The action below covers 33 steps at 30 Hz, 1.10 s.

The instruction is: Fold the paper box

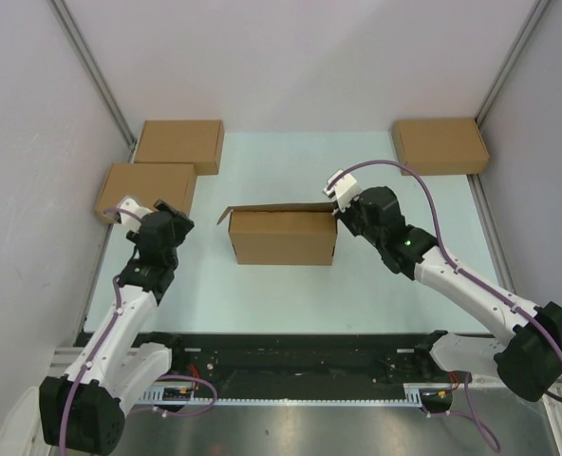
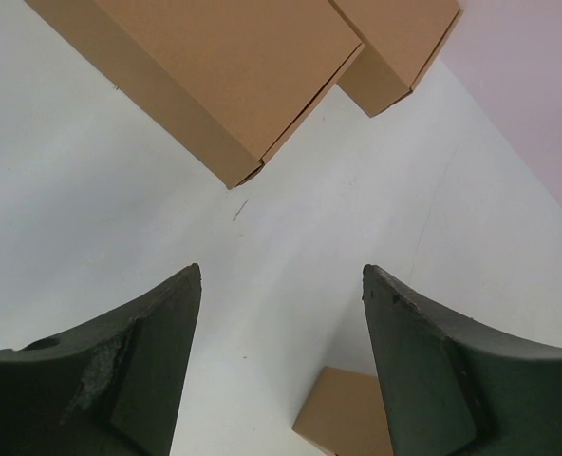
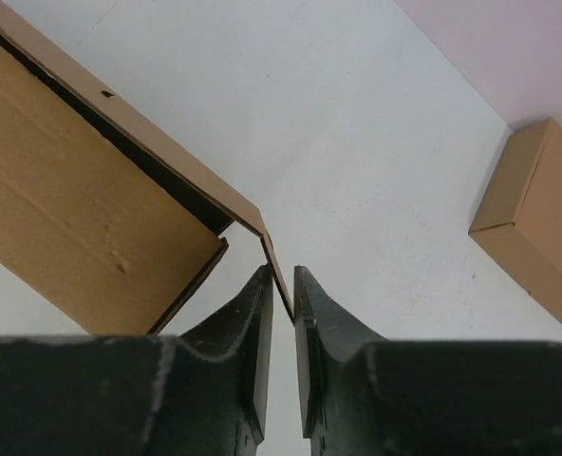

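The paper box (image 1: 283, 237) stands in the middle of the table, a brown corrugated box with its lid partly raised and a flap sticking out at the back left. My right gripper (image 1: 336, 211) is at its upper right corner. In the right wrist view the box (image 3: 82, 218) fills the left, and my right gripper (image 3: 281, 275) is shut on a thin side flap (image 3: 273, 255) of the lid. My left gripper (image 1: 172, 218) is off to the left of the box, apart from it. In the left wrist view it (image 2: 281, 271) is open and holds nothing.
Two compact brown boxes (image 1: 146, 190) (image 1: 178, 144) lie at the back left, close to my left gripper, and show in the left wrist view (image 2: 215, 66) (image 2: 400, 43). A third (image 1: 440, 144) lies at the back right and shows in the right wrist view (image 3: 537, 228). Walls close in both sides.
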Motion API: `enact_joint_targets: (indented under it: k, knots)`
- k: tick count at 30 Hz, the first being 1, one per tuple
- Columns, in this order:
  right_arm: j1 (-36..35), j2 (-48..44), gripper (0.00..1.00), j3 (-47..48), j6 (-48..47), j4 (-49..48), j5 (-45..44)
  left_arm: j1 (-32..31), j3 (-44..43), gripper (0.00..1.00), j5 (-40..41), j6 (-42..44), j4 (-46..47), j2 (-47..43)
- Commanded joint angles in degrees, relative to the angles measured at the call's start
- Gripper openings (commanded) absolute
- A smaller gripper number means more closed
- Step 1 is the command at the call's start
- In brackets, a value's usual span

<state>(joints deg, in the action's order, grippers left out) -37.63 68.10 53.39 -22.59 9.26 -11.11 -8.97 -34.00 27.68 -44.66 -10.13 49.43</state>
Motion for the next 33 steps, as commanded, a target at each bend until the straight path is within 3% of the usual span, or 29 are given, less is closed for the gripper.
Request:
enact_joint_targets:
  k: [1, 13, 21, 26, 33]
  knots:
    - [0.1, 0.4, 0.16, 3.1, 0.9, -2.1, 0.0, 0.6, -2.6, 0.74, -1.6, 2.7, 0.4, -2.0]
    - [-1.6, 0.3, 0.10, 3.1, -0.2, -1.4, -1.5, 0.6, -3.7, 0.79, -11.1, 23.0, 7.6, -7.6]
    - [-2.6, -0.4, 0.10, 3.1, -0.4, -0.9, -2.6, 0.4, -0.6, 0.68, -37.7, 33.0, 18.8, -9.1]
    - [-2.7, -0.9, 0.10, 3.2, 0.3, -0.7, -2.9, 0.4, 0.6, 0.68, -43.8, 39.2, 19.0, -10.8]
    - [-2.6, -1.8, 0.10, 3.1, 1.1, -0.1, -2.5, 0.2, 0.3, 0.68, -49.9, 41.5, 16.1, -9.5]
